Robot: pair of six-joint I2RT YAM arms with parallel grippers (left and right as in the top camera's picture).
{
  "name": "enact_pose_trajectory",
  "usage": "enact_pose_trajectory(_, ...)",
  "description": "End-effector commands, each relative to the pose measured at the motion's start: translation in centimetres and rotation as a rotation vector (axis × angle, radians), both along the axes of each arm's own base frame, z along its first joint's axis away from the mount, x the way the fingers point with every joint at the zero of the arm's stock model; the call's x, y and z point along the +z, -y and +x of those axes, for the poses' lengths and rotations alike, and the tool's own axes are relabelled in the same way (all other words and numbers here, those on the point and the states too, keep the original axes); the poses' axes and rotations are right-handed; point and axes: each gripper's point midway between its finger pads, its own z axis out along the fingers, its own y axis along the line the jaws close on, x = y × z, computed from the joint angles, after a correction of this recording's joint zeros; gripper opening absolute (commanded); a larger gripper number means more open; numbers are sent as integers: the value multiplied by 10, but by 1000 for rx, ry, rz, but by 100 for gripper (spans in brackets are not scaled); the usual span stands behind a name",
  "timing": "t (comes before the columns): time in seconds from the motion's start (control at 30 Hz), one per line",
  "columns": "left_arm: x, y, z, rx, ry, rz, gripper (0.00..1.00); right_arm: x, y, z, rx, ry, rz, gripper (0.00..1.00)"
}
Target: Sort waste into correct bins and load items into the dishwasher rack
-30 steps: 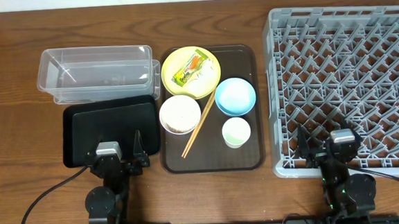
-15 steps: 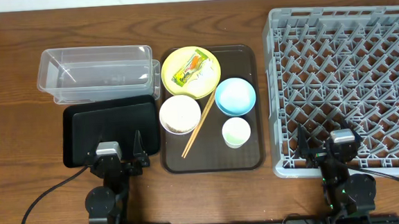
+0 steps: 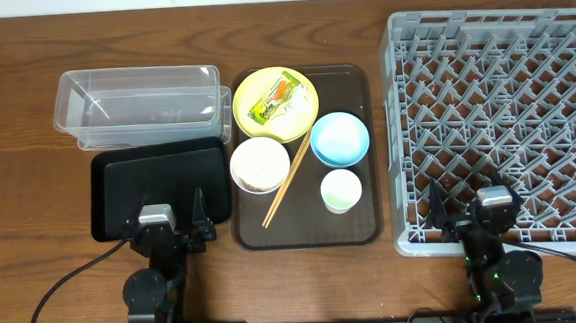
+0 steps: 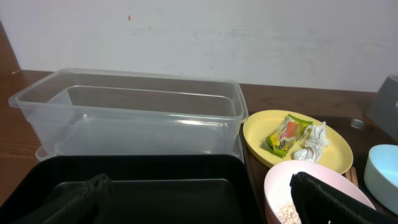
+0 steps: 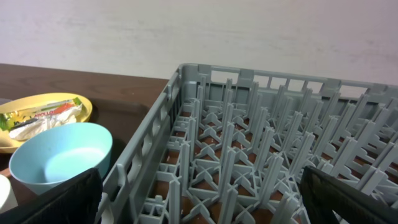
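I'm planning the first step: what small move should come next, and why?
Probably reach the left gripper, open and empty, toward the snack wrapper on the yellow plate; that waste should come off before the plate goes to the rack.

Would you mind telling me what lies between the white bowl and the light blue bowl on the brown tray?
The two wooden chopsticks lie there, slanting between the white bowl and the light blue bowl; the overhead view shows it.

Nothing moves over the last second: neither the left gripper [image 3: 167,214] nor the right gripper [image 3: 476,202] shifts, and no item on the table [image 3: 17,148] changes place, as far as the overhead view resolves
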Motion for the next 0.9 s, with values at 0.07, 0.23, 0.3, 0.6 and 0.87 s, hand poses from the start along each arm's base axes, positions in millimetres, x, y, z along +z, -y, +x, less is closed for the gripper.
enact_pose_trajectory(0.07, -16, -4, -1, 22, -51, 2, 94, 0, -3, -1, 12, 0, 2, 99)
enact_pose_trajectory(0.23, -17, -4, -2, 27, -65, -33, 94, -2, 3, 0, -28, -18, 69, 99)
enact_pose_trajectory(0.3, -19, -4, -4, 27, -105, -30, 94, -2, 3, 0, -31, -42, 97, 99)
enact_pose_trajectory(0.6, 9, -4, 4, 30, -265, -20, 94, 14, 10, 5, -89, -228, 87, 99)
enact_pose_trajectory(0.87, 25, -2, 17, 32, -650, 4, 94, 21, 8, 30, -106, -484, 51, 99)
